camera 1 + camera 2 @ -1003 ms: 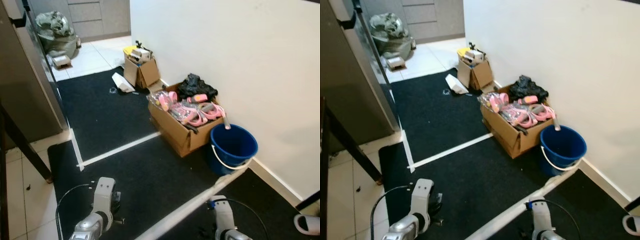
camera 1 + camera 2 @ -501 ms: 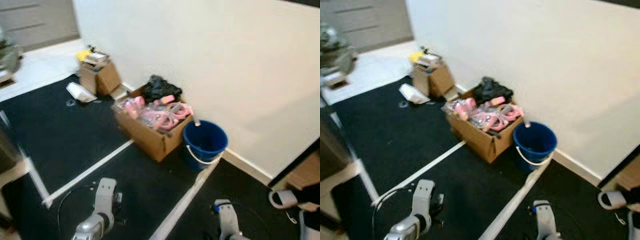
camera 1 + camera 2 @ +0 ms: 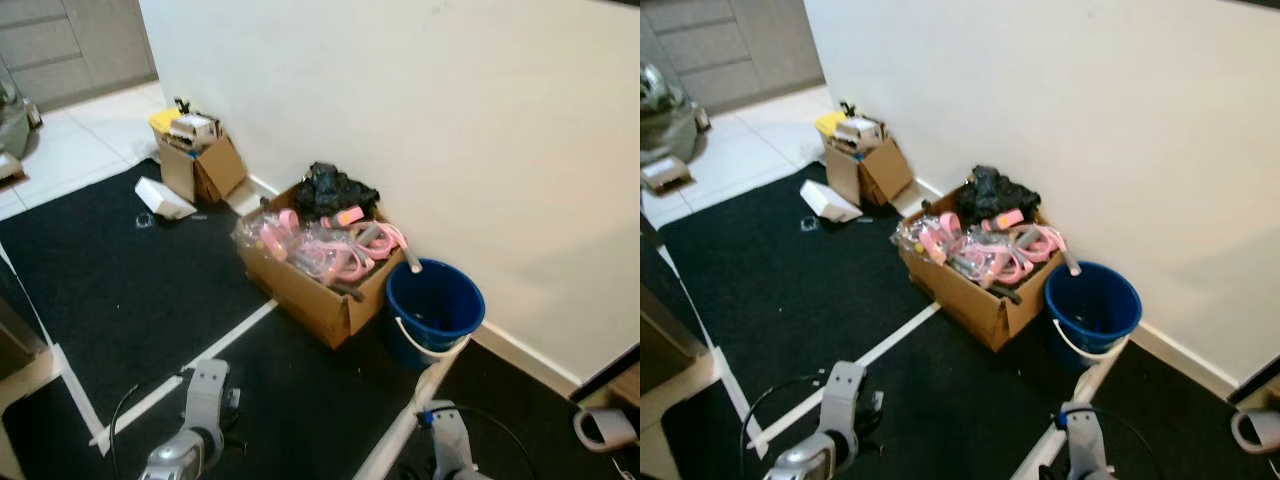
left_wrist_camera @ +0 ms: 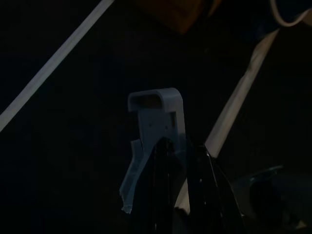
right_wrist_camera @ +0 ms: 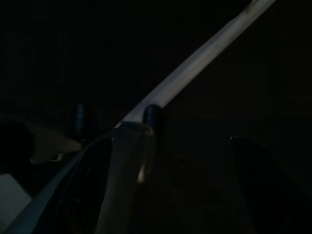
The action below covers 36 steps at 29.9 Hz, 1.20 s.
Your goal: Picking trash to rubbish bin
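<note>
Head views are reading evenly lit and fairly sharp; soft indoor light is falling across the white wall [image 3: 480, 120], no hard glare. The black mat [image 3: 130, 290] is swallowing detail. A faint shadow is sitting beside the blue bucket [image 3: 435, 310]. Both wrist views are running very dark, grainy, with mainly the white tape line [image 5: 204, 58] catching light.

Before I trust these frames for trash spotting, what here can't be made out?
- Bucket: head views, its bottom is hidden by its own wall.
- Small box: head views, contents too small to name.
- White object: cut by the left eye view's right edge.
- Right gripper: right wrist view too dark to read its fingers.
</note>
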{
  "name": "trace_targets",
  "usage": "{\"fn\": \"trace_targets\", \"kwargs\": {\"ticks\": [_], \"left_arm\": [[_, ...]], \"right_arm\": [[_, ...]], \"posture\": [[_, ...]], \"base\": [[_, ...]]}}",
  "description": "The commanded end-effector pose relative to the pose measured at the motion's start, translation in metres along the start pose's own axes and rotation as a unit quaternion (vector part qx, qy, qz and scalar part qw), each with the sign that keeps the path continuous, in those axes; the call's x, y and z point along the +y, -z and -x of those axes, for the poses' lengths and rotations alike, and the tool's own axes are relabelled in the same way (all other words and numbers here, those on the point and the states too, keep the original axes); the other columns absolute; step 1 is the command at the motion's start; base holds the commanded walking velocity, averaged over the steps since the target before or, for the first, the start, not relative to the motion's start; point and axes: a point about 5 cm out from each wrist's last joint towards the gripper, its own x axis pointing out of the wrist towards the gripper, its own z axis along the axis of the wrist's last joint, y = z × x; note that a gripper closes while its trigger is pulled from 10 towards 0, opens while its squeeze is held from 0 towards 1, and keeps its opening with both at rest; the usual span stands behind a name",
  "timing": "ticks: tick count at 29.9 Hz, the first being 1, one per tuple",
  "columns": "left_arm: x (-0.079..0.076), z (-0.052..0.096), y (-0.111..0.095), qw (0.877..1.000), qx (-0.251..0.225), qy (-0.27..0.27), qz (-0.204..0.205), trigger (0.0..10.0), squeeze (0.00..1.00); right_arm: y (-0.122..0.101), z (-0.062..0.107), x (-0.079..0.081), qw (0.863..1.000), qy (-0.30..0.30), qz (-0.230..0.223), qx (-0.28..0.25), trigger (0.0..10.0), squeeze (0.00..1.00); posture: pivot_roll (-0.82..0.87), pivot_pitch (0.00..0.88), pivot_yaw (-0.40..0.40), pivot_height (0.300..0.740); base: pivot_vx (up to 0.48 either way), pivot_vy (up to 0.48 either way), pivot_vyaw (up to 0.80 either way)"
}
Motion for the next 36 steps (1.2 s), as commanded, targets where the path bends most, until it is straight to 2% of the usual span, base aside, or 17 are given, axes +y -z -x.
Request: {"fn": "trace_targets", "kwargs": {"ticks": [1, 20, 22, 36], "left_arm": [[0.0021, 0.0023, 0.0051, 1.0, 0.008, -0.002, -0.002, 10.0, 0.0], [-0.0003, 0.0011, 0.0053, 1.0, 0.008, -0.001, -0.002, 10.0, 0.0], [0.0012, 0.0006, 0.0048, 1.0, 0.01, -0.019, -0.005, 10.0, 0.0], [0.0035, 0.0005, 0.0, 0.999, -0.009, -0.032, 0.0, 10.0, 0.0]], "right_arm": [[0.0108, -0.0002, 0.005, 1.0, -0.005, 0.003, 0.019, 10.0, 0.0], [0.0107, 0.0001, 0.0033, 1.0, 0.0, 0.004, 0.015, 10.0, 0.0], [0.0102, 0.0004, 0.0019, 1.0, 0.0, 0.006, 0.015, 10.0, 0.0], [0.0056, 0.0001, 0.0009, 1.0, -0.004, 0.008, 0.009, 10.0, 0.0]], "posture": [[-0.11, 0.085, 0.02, 0.74], [-0.11, 0.075, 0.02, 0.74], [-0.11, 0.07, 0.019, 0.74], [-0.11, 0.062, 0.016, 0.74]], "base": [[0.345, 0.0, 0.0], [0.337, 0.0, 0.0], [0.0, 0.0, 0.0], [0.0, 0.0, 0.0]]}}
